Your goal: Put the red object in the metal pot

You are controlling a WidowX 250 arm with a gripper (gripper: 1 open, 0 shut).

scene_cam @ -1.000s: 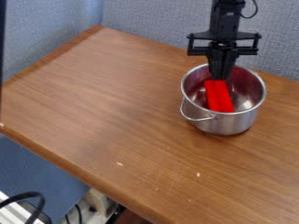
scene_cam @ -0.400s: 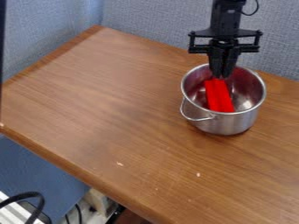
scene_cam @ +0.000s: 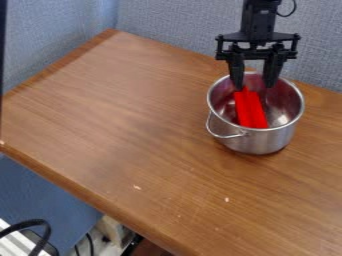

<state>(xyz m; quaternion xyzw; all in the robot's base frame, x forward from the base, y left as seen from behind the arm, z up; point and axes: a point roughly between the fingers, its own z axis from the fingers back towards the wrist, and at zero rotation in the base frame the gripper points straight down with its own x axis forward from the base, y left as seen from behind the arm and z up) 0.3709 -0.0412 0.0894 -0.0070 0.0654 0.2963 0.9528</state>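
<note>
1. The pincer (scene_cam: 255, 76), clenched on the red block (scene_cam: 250, 108) a moment ago, now stands spread and released above it.
2. The red block lies inside the metal pot (scene_cam: 254, 116) on the wooden surface (scene_cam: 120, 110), so the placing looks done.

Red object (scene_cam: 249, 108) lies inside metal pot (scene_cam: 254, 135) on the table (scene_cam: 120, 110). End effector (scene_cam: 255, 82) above it, fingers spread apart.
</note>
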